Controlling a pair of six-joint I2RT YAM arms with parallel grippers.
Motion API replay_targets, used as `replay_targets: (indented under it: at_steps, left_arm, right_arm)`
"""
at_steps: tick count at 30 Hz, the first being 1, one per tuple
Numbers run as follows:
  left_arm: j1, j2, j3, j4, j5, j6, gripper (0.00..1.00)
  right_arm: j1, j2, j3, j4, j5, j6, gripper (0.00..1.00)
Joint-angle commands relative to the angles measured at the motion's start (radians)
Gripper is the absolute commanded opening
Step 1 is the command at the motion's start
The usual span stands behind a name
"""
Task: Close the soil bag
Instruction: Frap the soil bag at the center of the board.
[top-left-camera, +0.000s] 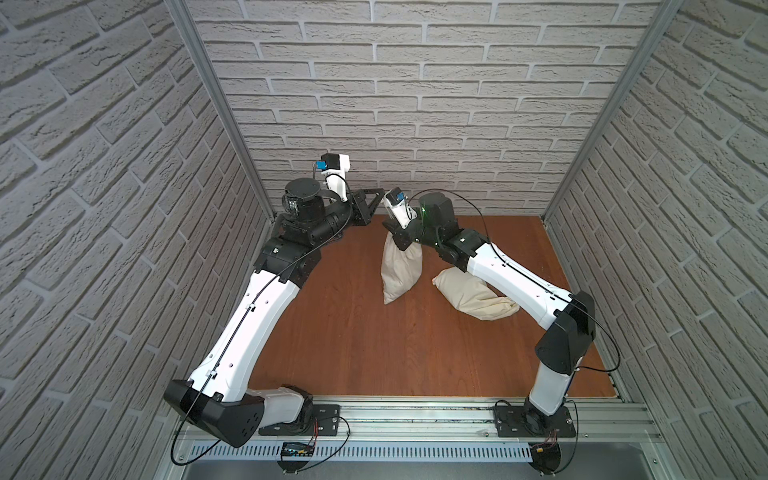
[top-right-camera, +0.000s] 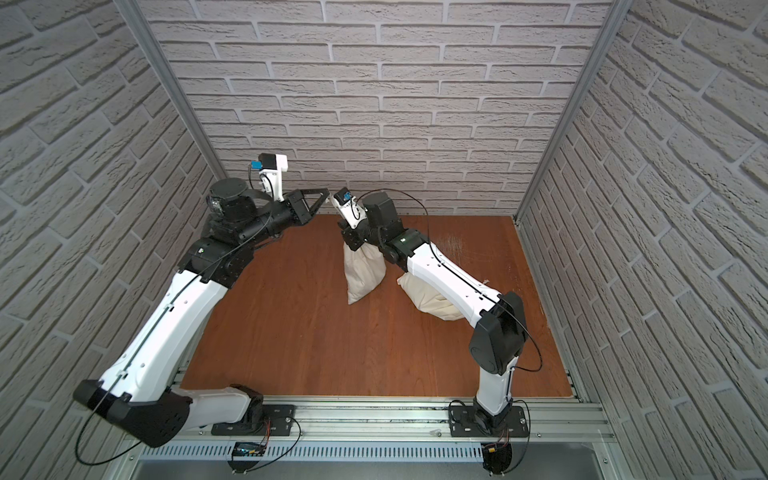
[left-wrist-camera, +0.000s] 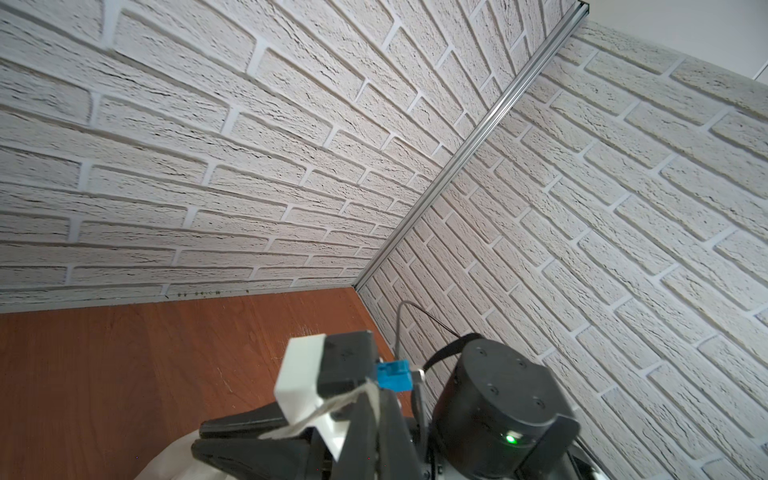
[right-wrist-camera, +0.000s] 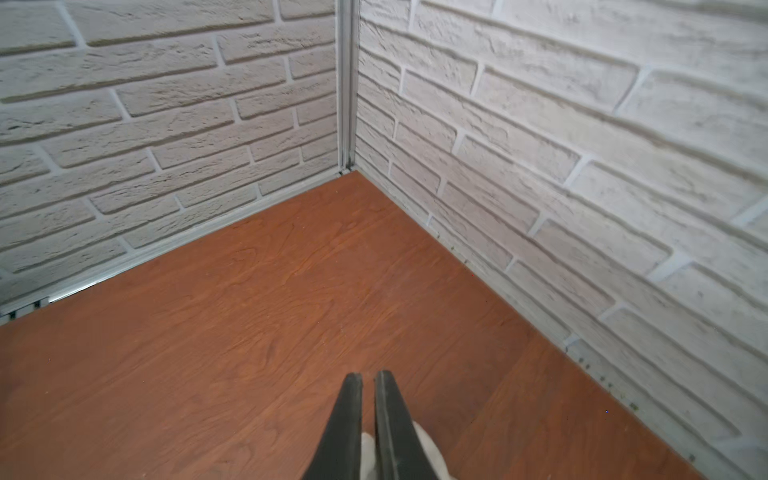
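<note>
Your right end effector (right-wrist-camera: 368, 377) is clenched. The fingers (right-wrist-camera: 347, 415) are nearly together with only a thin slit between them. Cream cloth shows in that slit and on either side near the finger roots. In both top views it sits right on the bunched neck of the soil bag (top-left-camera: 401, 270), so read it as grasping the neck. The fingers point down toward the far left corner of the cell.

Your left end effector (top-left-camera: 380, 192) is clenched too, on the drawstring (left-wrist-camera: 332, 409). In the left wrist view the thin pale cord leaves the closed tips and slants down toward the right end effector, crossing in front of the right wrist camera (left-wrist-camera: 345, 361). The left end effector is raised off the surface (top-left-camera: 353, 332), up by the back wall and just beside that camera.

Soil bag: upright on the surface, roughly centre and toward the back. Its bottom is on the wood and its top is gathered under the right end effector. You cannot tell whether the mouth is fully cinched, because the end effector hides it.

A second cream bag (top-left-camera: 473, 297) lies on its side just right of the first with a small gap between them, partly under your right forearm (top-left-camera: 511, 274).

Brick-pattern walls (top-left-camera: 415, 104) stand on three sides. An aluminium rail (top-left-camera: 415, 415) along the front carries both arm bases.
</note>
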Motion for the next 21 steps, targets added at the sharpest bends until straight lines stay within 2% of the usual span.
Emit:
replay_targets:
  at_steps: [1,9,14,21]
  left_arm:
    - [0.027,-0.065,0.027,0.064,-0.004,0.029,0.0]
    - [0.167,-0.194,0.189,-0.033,-0.038,0.027,0.0]
    - [0.195,-0.239,0.316,-0.122,-0.109,0.081,0.0]
    - [0.197,-0.228,0.422,-0.215,-0.213,0.163,0.0]
  right_arm:
    - [-0.048,0.017,-0.021,-0.103,0.131,0.011,0.04]
    - [-0.21,0.045,-0.196,-0.158,0.356,-0.011,0.09]
    - [-0.266,0.057,-0.223,-0.193,0.484,-0.044,0.13]
    - [-0.33,0.013,-0.244,-0.222,0.494,-0.028,0.14]
